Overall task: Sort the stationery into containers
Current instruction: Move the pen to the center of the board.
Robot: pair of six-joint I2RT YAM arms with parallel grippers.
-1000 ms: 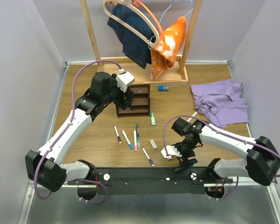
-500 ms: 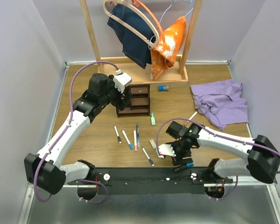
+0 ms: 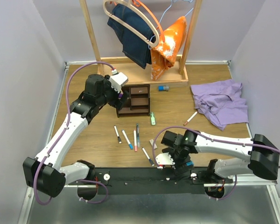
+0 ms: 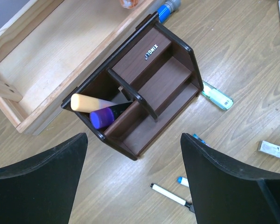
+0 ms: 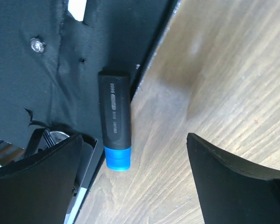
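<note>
The dark brown organizer (image 3: 136,99) (image 4: 149,84) stands at mid-table, with a purple highlighter (image 4: 101,117) and an orange-tipped piece (image 4: 86,102) in its back slot. My left gripper (image 3: 122,97) (image 4: 130,186) hovers open just above its left side. Several white pens (image 3: 127,139) lie in front of it, one with a black tip (image 4: 170,194). A green highlighter (image 3: 152,118) (image 4: 216,96) and a beige eraser (image 4: 274,150) lie nearby. My right gripper (image 3: 176,159) (image 5: 135,186) is open and low at the near edge, beside a black marker with a blue cap (image 5: 115,126) (image 3: 187,164).
The light-wood clothes rack (image 3: 144,74) with hanging clothes stands behind the organizer, its base close to it. A blue-capped item (image 3: 164,87) lies by the rack. A purple cloth (image 3: 221,101) is at the right, with a pink-tipped pen (image 3: 191,117) near it. The black base plate (image 5: 60,70) borders the marker.
My right arm turned its gripper nearly in place, its jaws spread wider, and it uncovered the pink-tipped pen. The left gripper drifted slightly left.
</note>
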